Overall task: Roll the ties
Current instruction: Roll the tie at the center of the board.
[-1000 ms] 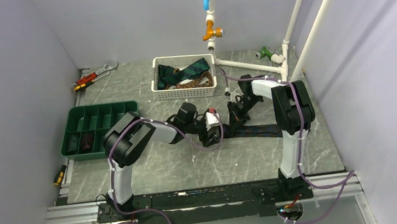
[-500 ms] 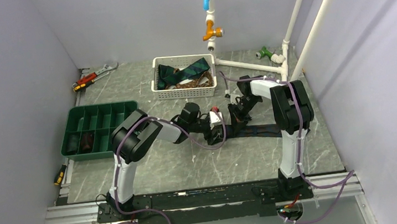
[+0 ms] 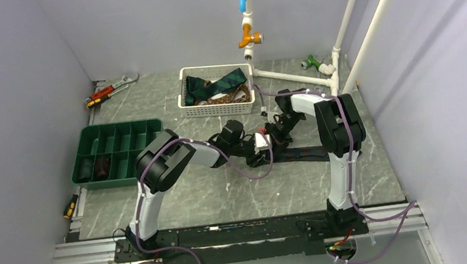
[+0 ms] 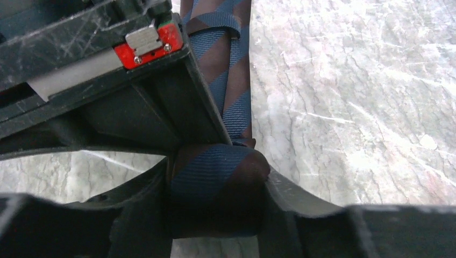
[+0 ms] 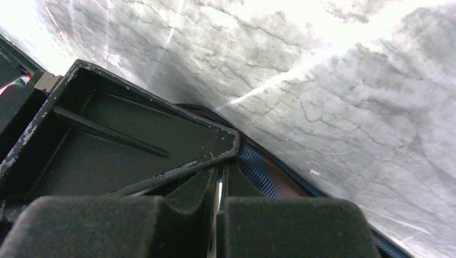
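A navy and maroon striped tie (image 3: 305, 155) lies flat across the middle of the table, its near end wound into a roll (image 4: 215, 177). My left gripper (image 4: 215, 199) has one finger on each side of that roll and is closing on it (image 3: 263, 143). The flat strip of the tie (image 4: 231, 80) runs away from the roll. My right gripper (image 5: 219, 177) is shut, with only a sliver between its pads, and tie fabric (image 5: 253, 166) lies against its tip. It meets the left gripper over the roll (image 3: 275, 133). More ties (image 3: 216, 84) lie in a white basket.
The white basket (image 3: 217, 111) stands at the back centre. A green compartment tray (image 3: 120, 134) on the left holds dark rolls (image 3: 94, 166). Wrenches (image 3: 108, 89) lie at the back left, a screwdriver (image 3: 70, 207) at the left edge. White pipes (image 3: 290, 75) cross the back right.
My left arm has reached further right toward the right gripper, and its jaws have closed in on the roll. The right gripper stays shut and has shifted only a little.
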